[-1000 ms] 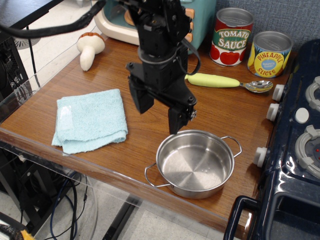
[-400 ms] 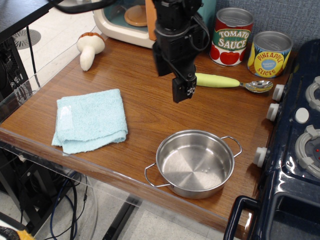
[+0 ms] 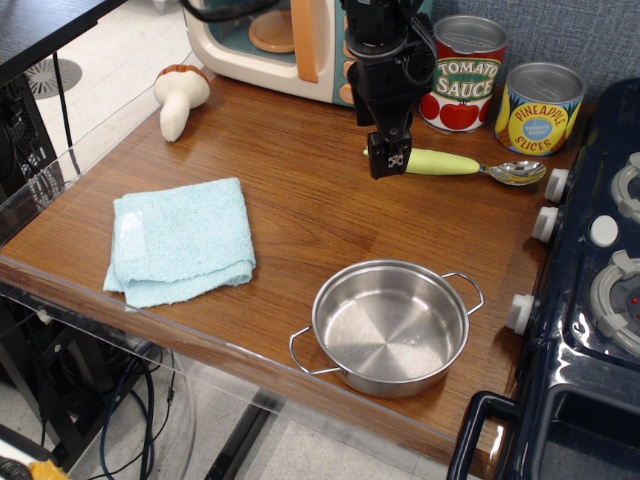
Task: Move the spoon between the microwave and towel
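Observation:
The spoon [image 3: 445, 162] lies on the wooden table in front of the two cans, its yellow-green handle pointing left and its metal bowl to the right. My gripper [image 3: 385, 152] hangs over the left end of the handle with its jaws apart, and one dark finger covers the handle's tip. It holds nothing. The cream and teal microwave [image 3: 240, 45] stands at the back left with its door closed, just behind the gripper. The light blue towel [image 3: 180, 240] lies folded at the front left, far from the spoon.
A tomato sauce can [image 3: 463, 75] and a pineapple can [image 3: 538, 108] stand right behind the spoon. A steel pot [image 3: 390, 325] sits at the front edge. A toy mushroom [image 3: 178, 95] lies at the back left. The dark blue stove [image 3: 600, 300] borders the right side.
My gripper has moved from above the pot's far rim back and to the right, to the left end of the spoon's handle. The spoon, towel and pot have not moved.

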### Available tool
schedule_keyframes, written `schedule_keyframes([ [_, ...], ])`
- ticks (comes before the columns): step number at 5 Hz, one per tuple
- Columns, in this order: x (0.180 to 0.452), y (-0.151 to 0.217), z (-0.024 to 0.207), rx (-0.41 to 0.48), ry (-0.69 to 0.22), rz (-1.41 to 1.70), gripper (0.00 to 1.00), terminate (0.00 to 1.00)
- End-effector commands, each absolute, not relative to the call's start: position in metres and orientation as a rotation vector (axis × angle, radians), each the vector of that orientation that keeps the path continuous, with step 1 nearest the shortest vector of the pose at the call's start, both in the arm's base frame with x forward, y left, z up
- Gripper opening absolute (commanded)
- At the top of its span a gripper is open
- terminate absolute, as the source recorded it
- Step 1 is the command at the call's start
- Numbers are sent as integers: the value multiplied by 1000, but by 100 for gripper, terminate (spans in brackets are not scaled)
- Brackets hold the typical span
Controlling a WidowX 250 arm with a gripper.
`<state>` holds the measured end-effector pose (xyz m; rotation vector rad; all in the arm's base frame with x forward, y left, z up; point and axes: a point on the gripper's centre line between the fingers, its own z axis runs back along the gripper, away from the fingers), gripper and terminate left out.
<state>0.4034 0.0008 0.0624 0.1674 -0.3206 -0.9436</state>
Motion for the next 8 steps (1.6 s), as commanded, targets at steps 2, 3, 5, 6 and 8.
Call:
schedule_keyframes([
  [2, 450, -22, 60, 163, -351, -1159, 100, 0],
  [3, 451, -25, 50, 151, -299, -1205, 100, 0],
  [5, 449, -30, 43, 172, -269, -1199, 0, 0],
  [6, 446, -33, 44, 175, -258, -1204, 0, 0],
  [8, 430, -35, 56, 188, -249, -1230, 0, 0],
])
